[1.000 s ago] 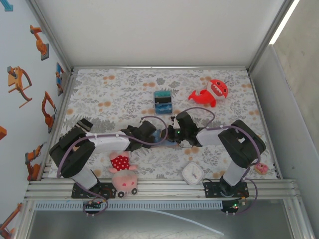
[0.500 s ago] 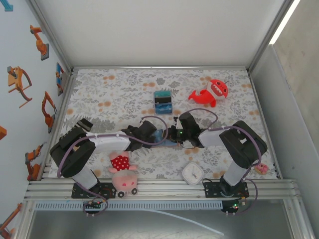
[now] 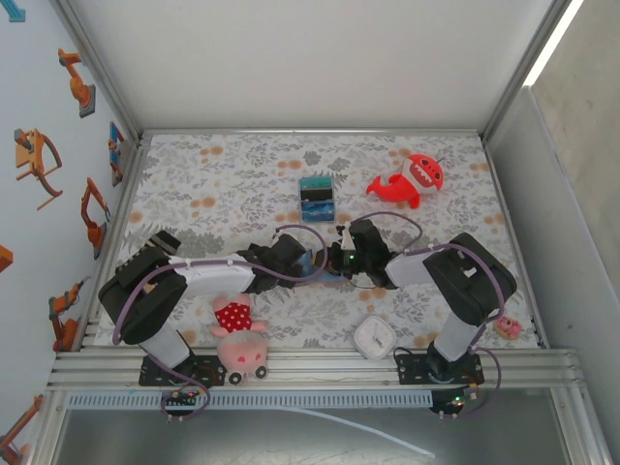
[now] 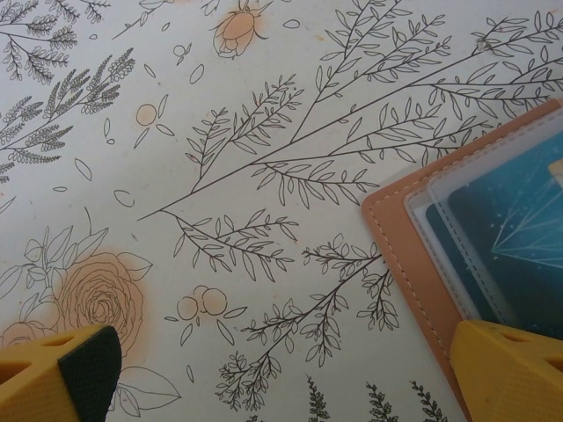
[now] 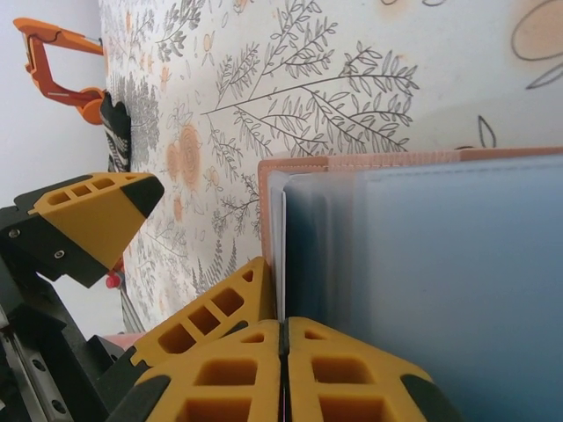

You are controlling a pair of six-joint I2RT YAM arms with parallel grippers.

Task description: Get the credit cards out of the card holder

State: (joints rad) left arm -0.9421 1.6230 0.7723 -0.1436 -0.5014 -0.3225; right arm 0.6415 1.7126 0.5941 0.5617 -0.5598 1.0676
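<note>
The tan leather card holder [image 4: 410,252] lies open on the flowered cloth, between the two arms in the top view [image 3: 312,261]. Its clear sleeves hold a dark teal credit card [image 4: 515,224]. My left gripper [image 4: 281,345] is open wide just above the cloth, its right finger [image 4: 510,374] over the holder's near corner. In the right wrist view the holder's sleeves [image 5: 422,264] stand like pages. My right gripper [image 5: 283,332] is shut, and a thin clear sleeve edge [image 5: 283,255] runs into the seam between its fingers. The left gripper's yellow fingers [image 5: 97,215] show beside it.
A teal-black-blue striped box [image 3: 317,198] and a red shark toy [image 3: 412,179] sit beyond the grippers. A pig plush [image 3: 238,339], a white clock [image 3: 373,336] and a small pink object [image 3: 508,326] lie along the near edge.
The right wrist has moved only slightly over the holder. The left arm has hardly moved.
</note>
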